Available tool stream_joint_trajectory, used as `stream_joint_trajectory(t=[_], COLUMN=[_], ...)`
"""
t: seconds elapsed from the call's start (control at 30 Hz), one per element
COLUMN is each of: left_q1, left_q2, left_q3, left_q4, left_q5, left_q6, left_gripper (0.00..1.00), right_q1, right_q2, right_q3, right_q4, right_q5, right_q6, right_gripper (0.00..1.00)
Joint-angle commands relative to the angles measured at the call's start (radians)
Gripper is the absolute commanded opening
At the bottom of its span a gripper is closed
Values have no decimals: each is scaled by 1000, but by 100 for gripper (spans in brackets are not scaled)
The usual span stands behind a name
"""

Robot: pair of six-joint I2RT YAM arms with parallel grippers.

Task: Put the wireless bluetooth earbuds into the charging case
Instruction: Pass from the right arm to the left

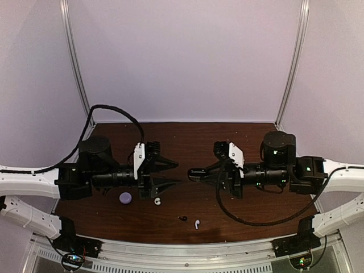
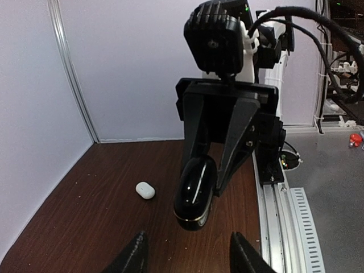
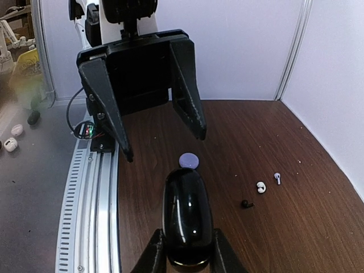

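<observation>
My right gripper [image 1: 196, 172] [image 3: 187, 245] is shut on a glossy black oval charging case [image 3: 187, 213] [image 2: 195, 193], held above the table with its lid closed. My left gripper [image 1: 177, 173] [image 2: 187, 259] faces it, open and empty, its tips just short of the case. Three earbuds lie on the wood near the front edge. They are a curled white one [image 1: 157, 201] [image 3: 261, 186], a black one [image 1: 182, 218] [image 3: 245, 203] and a white one with a stem [image 1: 197, 223] [image 3: 277, 177].
A round pale lavender piece [image 1: 125, 197] [image 3: 189, 160] lies under the left arm. A small white pebble-shaped case [image 2: 145, 190] rests on the wood towards the back wall. An aluminium rail [image 1: 187, 250] runs along the table's near edge. White walls close in the table.
</observation>
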Motion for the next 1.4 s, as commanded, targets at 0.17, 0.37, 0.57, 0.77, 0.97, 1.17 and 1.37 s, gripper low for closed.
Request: stream_joint_trajectory(t=[0.17,0.37,0.57,0.77,0.97,1.17,1.37], left_q1=[2,3,1,-1,-1,-1,-1], left_q2=[88,154,202,242,263,274,282], left_q3=[110,152,193,216,221,220,223], left_q4=[-119,-143,-166,-190,-198,-206,-208], left_q5=[71,101,116,121,134,139,146], left_q6=[63,76,101,115,116,119,123], left_gripper=[47,48,47,45,45,43,33], right_q1=[-1,-1,-1,-1,-1,-1,-1], right_q2=[15,45,60,79,83,90,88], right_q3=[-18,-6,13,33,43,56,58], right_q4=[-116,-136,-154,-174,-182,-191,-193], right_q5=[8,-4,-6,-10,-10,-9,-8], right_q6=[20,23,21,16,10,4,4], right_gripper=[17,17,17,17,17,17,17])
